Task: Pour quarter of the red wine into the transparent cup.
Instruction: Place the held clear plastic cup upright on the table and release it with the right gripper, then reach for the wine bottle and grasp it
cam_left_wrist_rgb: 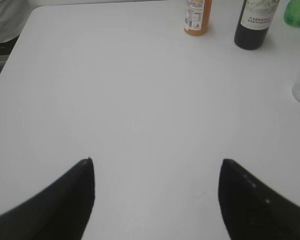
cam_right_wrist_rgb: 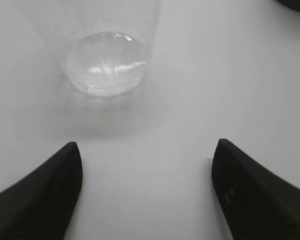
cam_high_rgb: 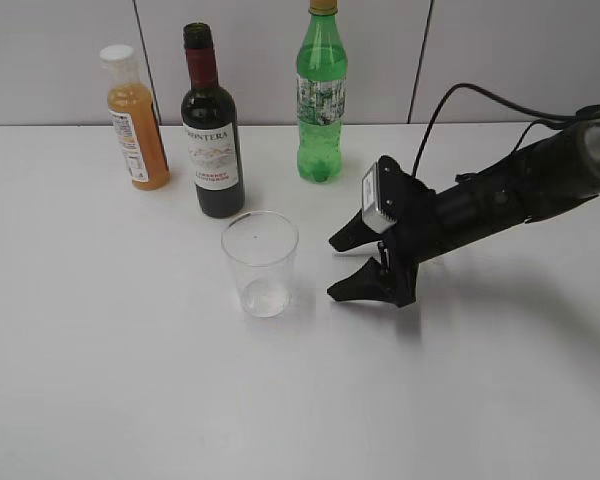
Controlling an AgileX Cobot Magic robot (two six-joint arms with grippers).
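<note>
Right gripper (cam_high_rgb: 337, 266) gapes just beside transparent cup (cam_high_rgb: 260, 263).

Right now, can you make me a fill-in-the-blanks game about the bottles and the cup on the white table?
1. The small clear plastic cup has ____ inside it.
2. The dark glass wine bottle stands between the orange juice bottle and the ____ plastic soda bottle.
3. The right gripper sits beside the cup with its jaws ____.
4. The left gripper hovers over bare white ____.

Missing words: nothing; green; open; table
</note>
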